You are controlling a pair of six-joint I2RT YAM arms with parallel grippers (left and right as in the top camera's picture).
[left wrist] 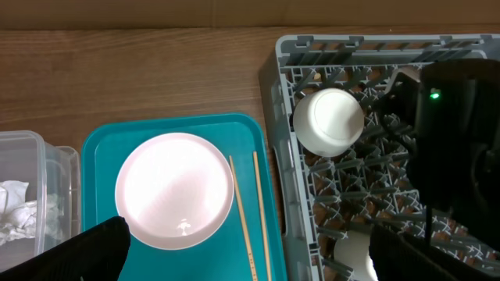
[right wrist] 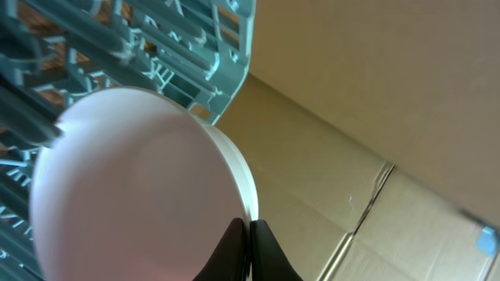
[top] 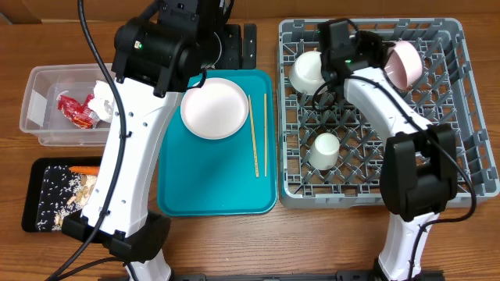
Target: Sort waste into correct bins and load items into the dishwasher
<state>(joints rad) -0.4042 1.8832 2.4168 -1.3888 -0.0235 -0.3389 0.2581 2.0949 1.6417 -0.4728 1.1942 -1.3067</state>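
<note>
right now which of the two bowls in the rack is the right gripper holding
The pinkish bowl, far right in the dish rack; the right gripper pinches its rim. The white bowl sits free.

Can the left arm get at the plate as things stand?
Probably yes. The left gripper hangs open above the plate, nothing lies on it, the chopsticks lie beside it, and the right gripper is over at the rack.

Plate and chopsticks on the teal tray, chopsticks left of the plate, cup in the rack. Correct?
No. The chopsticks lie to the right of the plate, not the left, as the overhead view shows. Both are on the teal tray, and the cup is in the rack.
</note>
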